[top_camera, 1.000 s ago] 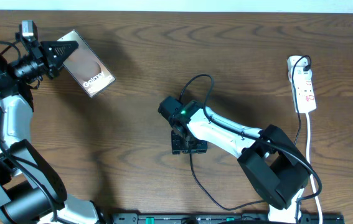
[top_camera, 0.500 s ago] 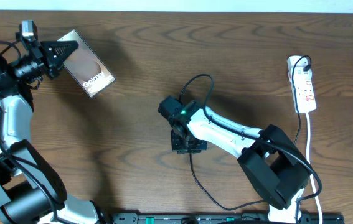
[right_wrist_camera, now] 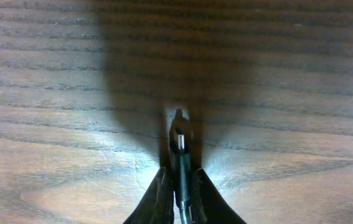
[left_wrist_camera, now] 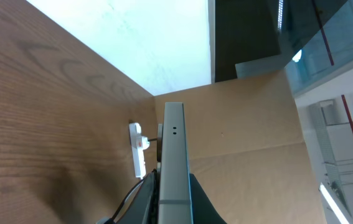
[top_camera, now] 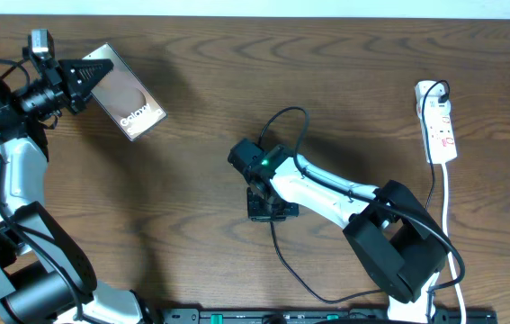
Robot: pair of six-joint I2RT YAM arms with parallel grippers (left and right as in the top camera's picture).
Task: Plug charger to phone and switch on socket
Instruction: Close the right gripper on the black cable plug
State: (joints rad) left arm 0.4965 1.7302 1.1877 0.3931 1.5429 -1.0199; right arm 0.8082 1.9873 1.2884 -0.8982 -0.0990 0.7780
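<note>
The phone (top_camera: 127,99), a light silver-pink slab with a brown oval and white "Galaxy" lettering, is held up at the far left by my left gripper (top_camera: 82,74), shut on its edge. In the left wrist view the phone (left_wrist_camera: 175,155) stands edge-on between the fingers. My right gripper (top_camera: 263,205) points down at mid-table, shut on the charger plug (right_wrist_camera: 180,163), whose metal tip sticks out above the wood. The thin black charger cable (top_camera: 283,261) loops away from it. The white socket strip (top_camera: 438,121) lies at the far right and also shows in the left wrist view (left_wrist_camera: 138,149).
A white cord (top_camera: 446,216) runs from the socket toward the front edge. A black plug (top_camera: 438,90) sits in the socket's far end. A black rail (top_camera: 326,315) lies along the front edge. Brown wood table (top_camera: 201,180).
</note>
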